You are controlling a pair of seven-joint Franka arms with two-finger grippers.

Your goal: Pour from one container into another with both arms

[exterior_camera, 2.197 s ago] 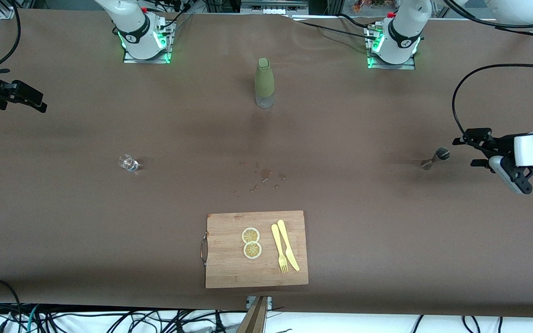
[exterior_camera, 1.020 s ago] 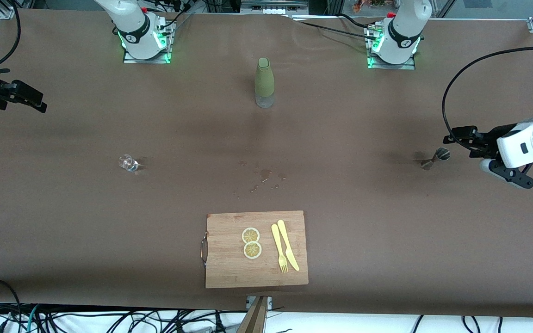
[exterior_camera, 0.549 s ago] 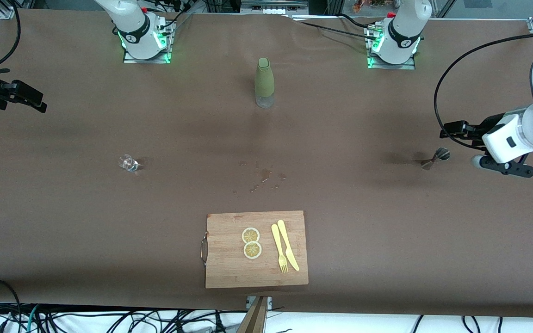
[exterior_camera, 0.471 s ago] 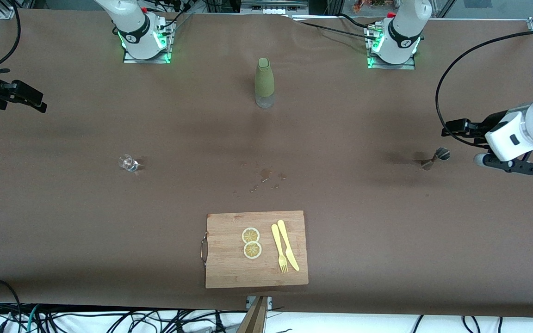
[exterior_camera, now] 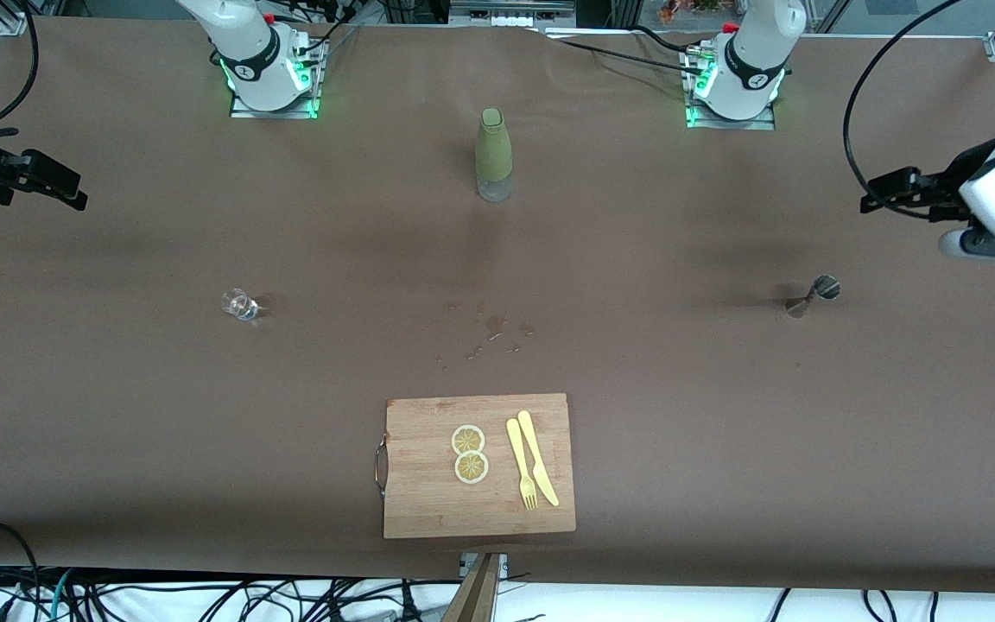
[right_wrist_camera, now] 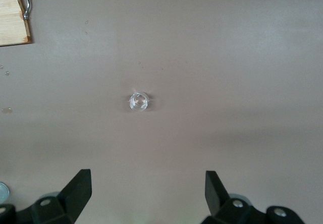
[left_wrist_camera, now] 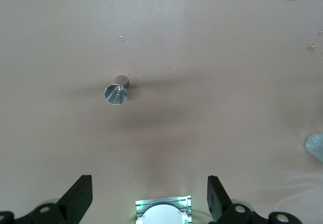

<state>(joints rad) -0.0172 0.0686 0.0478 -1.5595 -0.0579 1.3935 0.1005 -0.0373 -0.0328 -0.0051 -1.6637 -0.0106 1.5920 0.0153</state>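
Left gripper and right gripper, both spread and empty, hang over the table ends well apart from the cutting board; metal jigger and small glass stand ungripped, spilled drops between them, pour judged finished.

A bottle stood mid-table between the two bases. A glass sat toward the right arm's end, a jigger toward the left arm's end. A cutting board lay nearest the camera, carrying lemon slices, fork and knife.
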